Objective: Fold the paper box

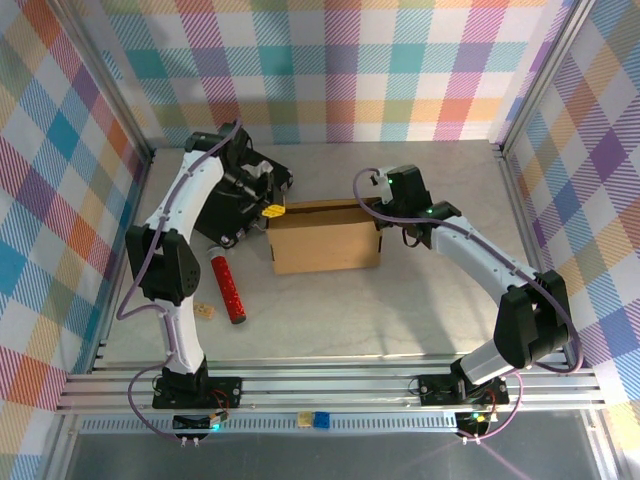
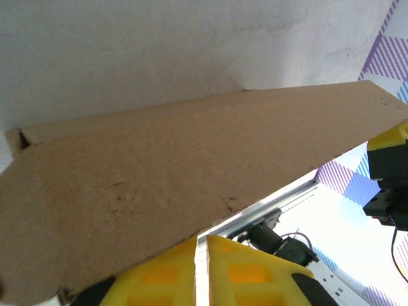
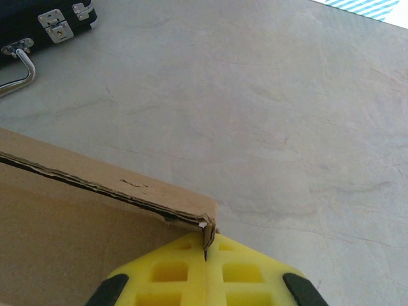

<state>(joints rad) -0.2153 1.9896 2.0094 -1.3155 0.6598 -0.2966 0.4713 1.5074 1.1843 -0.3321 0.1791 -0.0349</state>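
Paper box (image 1: pixel 325 245) stood on the counter (image 1: pixel 400 310) between both arms. Right fingers (image 3: pixel 223 268) were clamped on its frayed corner. Left fingers (image 2: pixel 223 271) were slightly apart at its panel edge, any grip there undeterminable. Black case (image 3: pixel 38 16) lay beyond.

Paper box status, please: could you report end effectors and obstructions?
Right end effector shut on paper box corner. Left end effector slightly open at left corner. Black case, red tube alongside.

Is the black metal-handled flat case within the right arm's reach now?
Probably not: the right end effector grips the brown corrugated cardboard box's corner, and box and left arm block the case.
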